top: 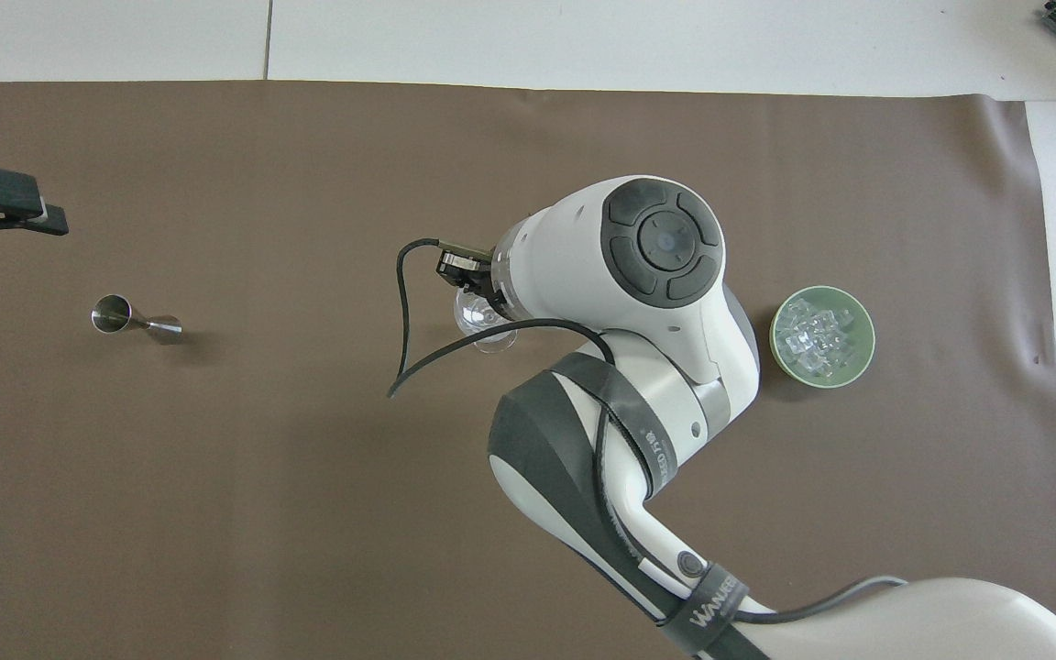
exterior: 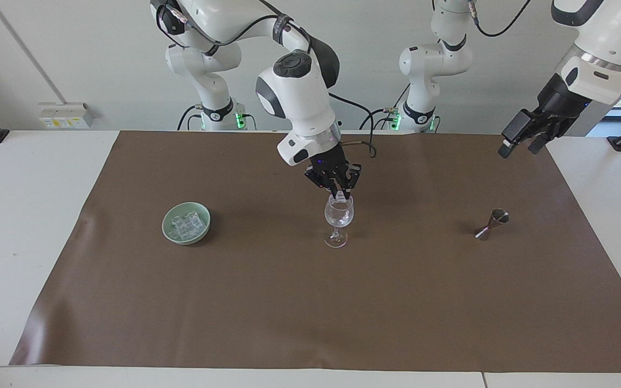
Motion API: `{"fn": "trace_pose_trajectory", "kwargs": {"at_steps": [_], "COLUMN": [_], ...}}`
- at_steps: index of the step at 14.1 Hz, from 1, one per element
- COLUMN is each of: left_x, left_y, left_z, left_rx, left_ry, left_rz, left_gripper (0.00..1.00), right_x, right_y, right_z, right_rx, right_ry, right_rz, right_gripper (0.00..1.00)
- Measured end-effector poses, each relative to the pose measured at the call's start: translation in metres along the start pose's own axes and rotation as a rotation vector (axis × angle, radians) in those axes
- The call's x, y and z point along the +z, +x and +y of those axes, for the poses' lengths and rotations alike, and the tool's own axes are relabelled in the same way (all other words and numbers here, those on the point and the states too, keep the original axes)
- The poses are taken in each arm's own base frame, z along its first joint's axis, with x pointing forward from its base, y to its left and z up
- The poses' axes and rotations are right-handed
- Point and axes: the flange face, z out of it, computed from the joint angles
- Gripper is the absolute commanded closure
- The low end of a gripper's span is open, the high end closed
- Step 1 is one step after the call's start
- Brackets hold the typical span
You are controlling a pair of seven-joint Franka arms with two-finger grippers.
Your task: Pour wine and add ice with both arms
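wine glass (exterior: 338, 220) stands frame centre on brown mat (exterior: 310, 302). right gripper (exterior: 340, 195) at its rim, fingertips pinched on ice cube, seemingly. green bowl (exterior: 186, 222) with remaining ice (exterior: 187, 223) mid-left. metal jigger (exterior: 492, 223) mid-right. left gripper (exterior: 523, 134) raised upper right, fingers spread apart, nothing held.

Plain brown mat (exterior: 289, 312) over white table (exterior: 30, 226), pale green bowl (exterior: 186, 222) of clear colourless ice (exterior: 187, 224), clear wine glass (exterior: 338, 215), silver metal jigger (exterior: 492, 223), white arms (exterior: 299, 97) with grey joint caps, black cables, black jaws.
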Motion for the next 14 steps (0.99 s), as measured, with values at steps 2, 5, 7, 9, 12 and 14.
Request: {"fn": "trace_pose_trajectory", "kwargs": {"at_steps": [2,5,7,9,12,14], "left_x": [-0.005,-0.008,-0.01,-0.01,-0.012,-0.011], "left_y": [-0.009,-0.026,-0.034,-0.036,-0.032,-0.033], "left_z": [0.015,0.035,0.035,0.028,0.008,0.005], "left_rx": [0.116,0.26,0.279,0.268,0.25,0.248], "left_ry": [0.09,0.114,0.118,0.099,0.093,0.094], "left_rz": [0.007,-0.025,-0.046,-0.074,-0.092,-0.105], "left_gripper": [0.0,0.0,0.0,0.0,0.0,0.0], "right_x": [0.003,0.003,0.003,0.003,0.002,0.0], "right_y": [0.001,0.001,0.001,0.001,0.002,0.003], "right_z": [0.0,0.0,0.0,0.0,0.0,-0.001], "right_rx": [0.001,0.001,0.001,0.001,0.001,-0.003], "right_ry": [0.002,0.003,0.004,0.004,0.008,0.008], "right_rz": [0.0,0.001,0.001,0.001,0.004,0.013], "right_gripper": [0.99,0.68,0.43,0.2,0.0,0.0]}}
